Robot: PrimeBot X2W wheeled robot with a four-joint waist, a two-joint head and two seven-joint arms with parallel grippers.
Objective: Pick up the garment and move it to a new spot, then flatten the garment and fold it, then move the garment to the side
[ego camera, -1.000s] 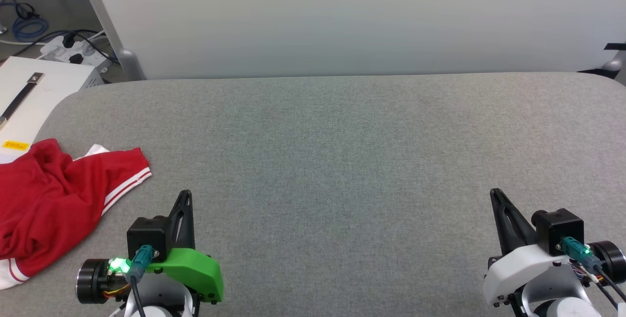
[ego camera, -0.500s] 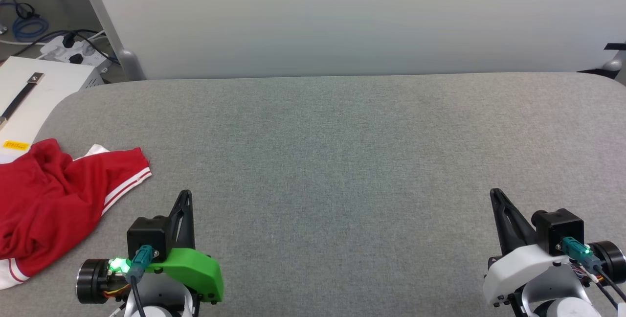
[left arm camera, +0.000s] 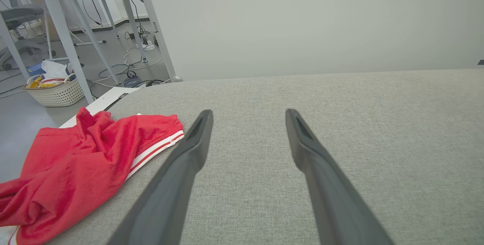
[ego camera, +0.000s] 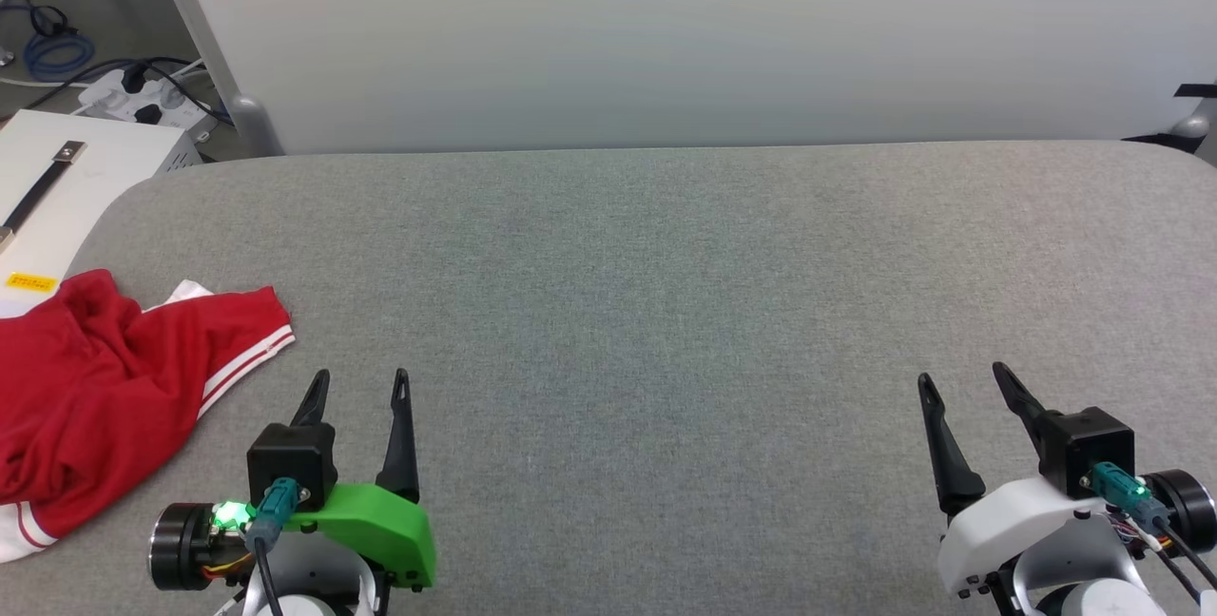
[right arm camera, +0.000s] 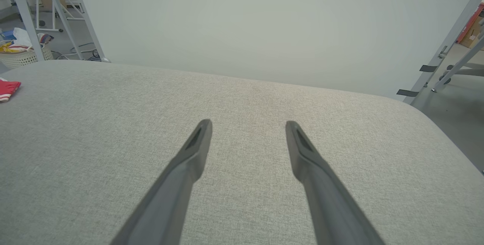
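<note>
Garment in a heap left of the left hand, apart.

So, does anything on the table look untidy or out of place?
Only the garment: it lies crumpled in a heap at the left edge of the grey table, with some white lining showing. Nothing else stands out.

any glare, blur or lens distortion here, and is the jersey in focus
Head view: soft even light, no glare, the garment sharp. Left wrist view: wide-angle stretch makes the fingers of the left end effector loom large, slightly soft up close. Right wrist view: same stretch, the table evenly lit, its weave crisp.
</note>
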